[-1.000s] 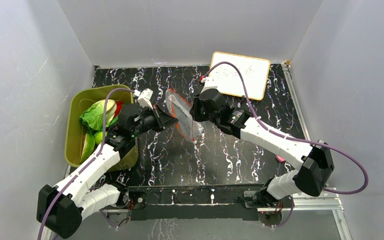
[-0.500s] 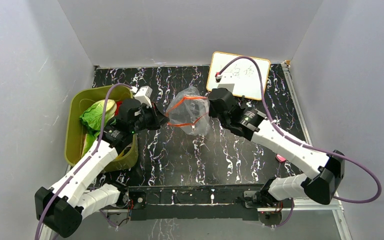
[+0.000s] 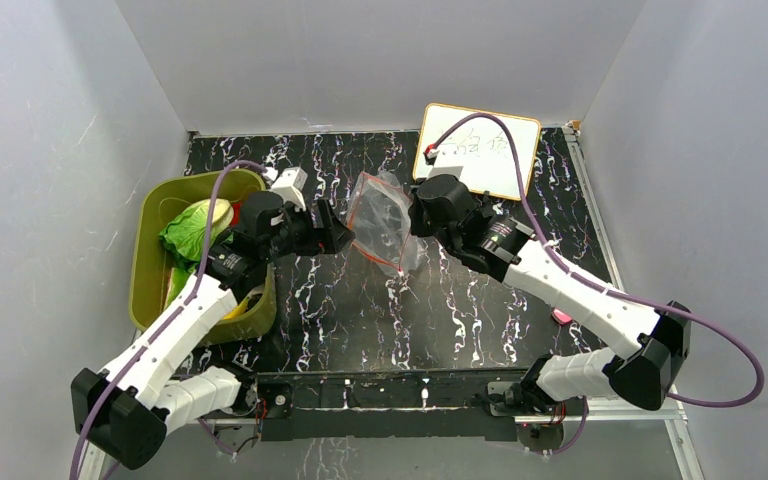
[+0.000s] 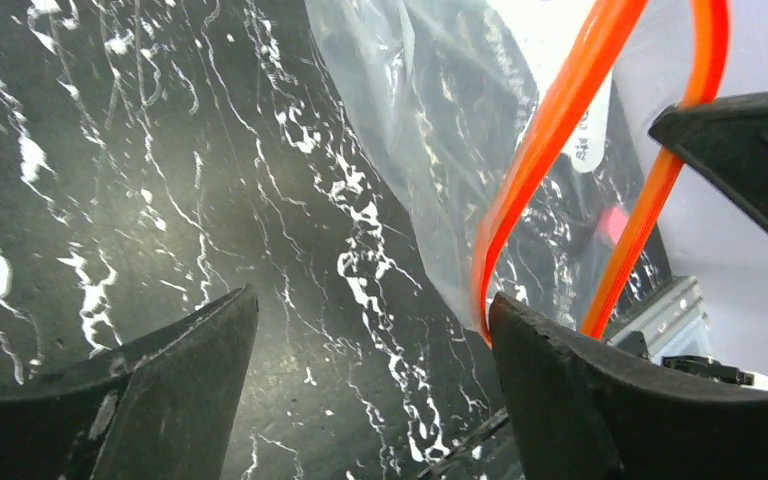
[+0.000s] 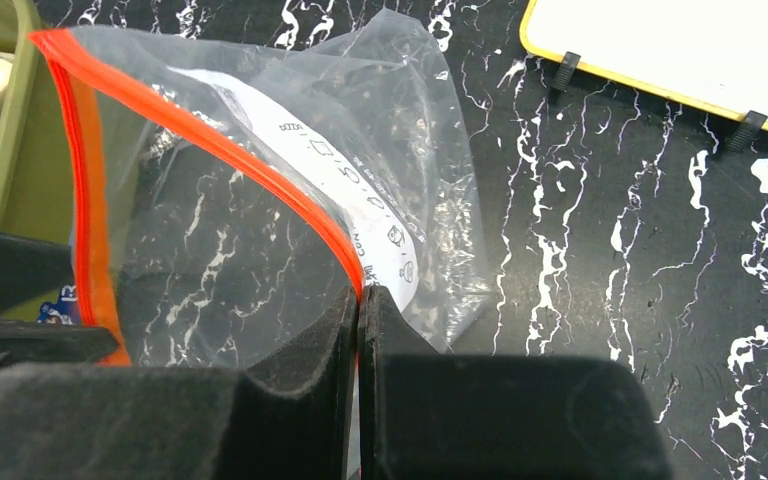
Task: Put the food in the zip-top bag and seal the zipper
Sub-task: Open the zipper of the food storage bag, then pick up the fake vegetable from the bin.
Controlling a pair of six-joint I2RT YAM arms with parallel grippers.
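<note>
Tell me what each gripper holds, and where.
Right gripper pinches the bag at its zipper. Left gripper is open, holding nothing.

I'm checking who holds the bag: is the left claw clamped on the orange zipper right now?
No: the left claw stands open, its jaws well apart, and the zipper only runs past one of them.

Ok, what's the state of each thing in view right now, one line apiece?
zip-top bag: empty, mouth open.
zipper: unsealed, strips apart.
left end effector: open, holding nothing.
right end effector: shut on the zipper.
food: in the basket, none bagged.
basket: upright, holding the food.
</note>
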